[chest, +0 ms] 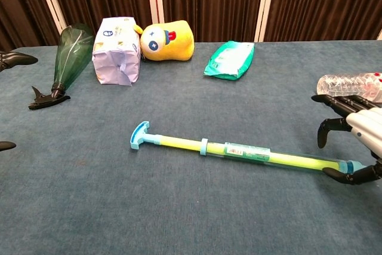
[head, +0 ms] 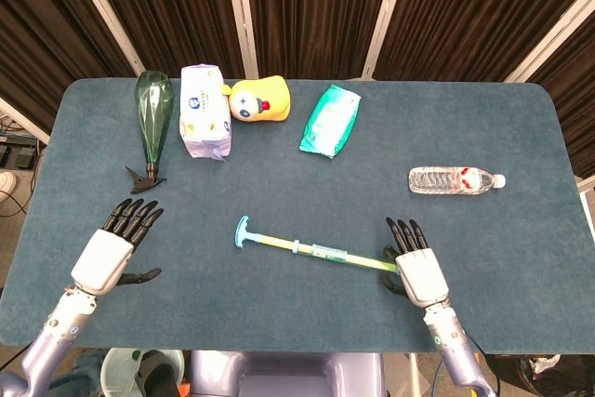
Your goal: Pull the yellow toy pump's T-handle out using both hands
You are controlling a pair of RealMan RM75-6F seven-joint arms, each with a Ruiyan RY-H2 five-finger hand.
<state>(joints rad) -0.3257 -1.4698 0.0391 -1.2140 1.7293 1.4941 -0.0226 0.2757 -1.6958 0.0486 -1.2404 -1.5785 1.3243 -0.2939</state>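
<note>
My right hand [head: 420,269] hovers with fingers spread over the nozzle end of the yellow toy pump [head: 316,250]; my left hand [head: 110,256] is spread, empty, well apart.

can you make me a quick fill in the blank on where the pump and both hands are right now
1. The yellow toy pump lies flat with its T-handle pointing toward the robot's ____ side.
2. The right hand is at the pump's ____ end.
3. The left hand holds ____.

Missing: left; nozzle; nothing
</note>
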